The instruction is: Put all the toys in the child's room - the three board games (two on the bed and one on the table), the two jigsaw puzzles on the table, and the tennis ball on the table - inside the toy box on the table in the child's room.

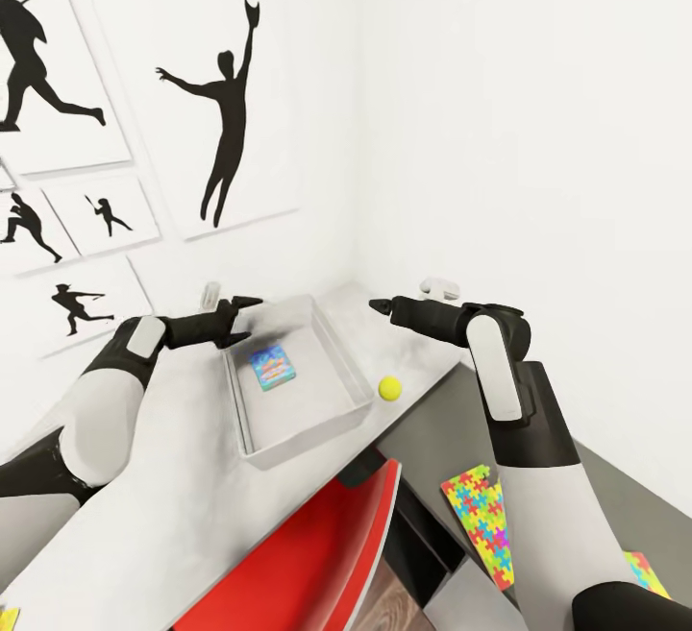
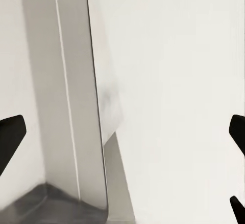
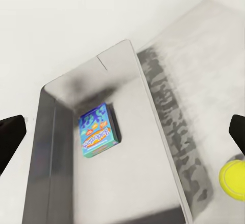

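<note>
- At lower centre of the head view, a red chair (image 1: 317, 554) tucked against the table (image 1: 163, 477).
- Lower right, on the darker side unit (image 1: 615, 487): one jigsaw puzzle (image 1: 481, 521) partly behind the right arm, a second puzzle (image 1: 646, 573) peeking out at the frame's right edge.
- Mid-frame, toy box (image 1: 351, 372) on the white top, blue board game (image 1: 272, 367) lying flat inside, near the far end.
- Just right of the box, tennis ball (image 1: 389, 388) on the tabletop, apart from the box wall.
- Above the box's left rim, left gripper (image 1: 245, 319), fingers spread wide, holding nothing.
- Above and right of the box, right gripper (image 1: 382, 306), also wide open and empty.
- Beyond, white wall with silhouette posters (image 1: 226, 103).
</note>
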Controlling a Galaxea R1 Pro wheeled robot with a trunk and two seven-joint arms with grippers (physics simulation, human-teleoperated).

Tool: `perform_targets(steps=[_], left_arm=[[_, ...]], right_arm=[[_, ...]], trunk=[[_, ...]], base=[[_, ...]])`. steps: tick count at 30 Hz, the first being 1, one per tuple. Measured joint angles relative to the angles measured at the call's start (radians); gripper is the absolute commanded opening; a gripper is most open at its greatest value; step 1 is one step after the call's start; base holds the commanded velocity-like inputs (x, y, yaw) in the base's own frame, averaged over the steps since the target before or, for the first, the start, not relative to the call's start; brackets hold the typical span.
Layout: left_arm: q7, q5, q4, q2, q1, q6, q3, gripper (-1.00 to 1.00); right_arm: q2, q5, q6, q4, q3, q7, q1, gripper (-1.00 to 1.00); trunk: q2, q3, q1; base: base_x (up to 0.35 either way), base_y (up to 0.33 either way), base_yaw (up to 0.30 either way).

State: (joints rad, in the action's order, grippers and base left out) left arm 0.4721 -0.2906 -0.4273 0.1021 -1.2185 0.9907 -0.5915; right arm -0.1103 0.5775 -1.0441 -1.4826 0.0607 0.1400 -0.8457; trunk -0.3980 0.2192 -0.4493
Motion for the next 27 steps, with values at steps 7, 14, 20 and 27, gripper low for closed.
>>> perform_targets(steps=[7, 14, 20, 27], left_arm=[[0.261, 0.007, 0.0, 0.157, 0.049, 0.053, 0.008, 1.0], [0.535, 0.014, 0.0, 0.29, 0.161, 0.053, 0.12, 1.0], [0.729, 0.021, -0.002, 0.355, 0.215, 0.051, 0.217, 1.0], [0.78, 0.025, -0.002, 0.413, 0.238, 0.05, 0.246, 1.0]], right_arm=[[0.0, -0.001, 0.0, 0.001, -0.001, 0.0, 0.0, 1.0], [0.002, -0.001, 0.0, 0.0, -0.001, 0.0, 0.003, 1.0], [0.005, 0.011, 0.0, -0.027, -0.009, 0.0, 0.061, 1.0], [0.008, 0.015, 0.0, -0.042, -0.034, 0.0, 0.095, 1.0]], trunk=[[0.0, -0.011, 0.0], [0.0, -0.023, 0.0], [0.0, -0.033, 0.0], [0.0, -0.044, 0.0]], base=[[0.0, 0.0, 0.0], [0.0, 0.0, 0.0], [0.0, 0.0, 0.0], [0.0, 0.0, 0.0]])
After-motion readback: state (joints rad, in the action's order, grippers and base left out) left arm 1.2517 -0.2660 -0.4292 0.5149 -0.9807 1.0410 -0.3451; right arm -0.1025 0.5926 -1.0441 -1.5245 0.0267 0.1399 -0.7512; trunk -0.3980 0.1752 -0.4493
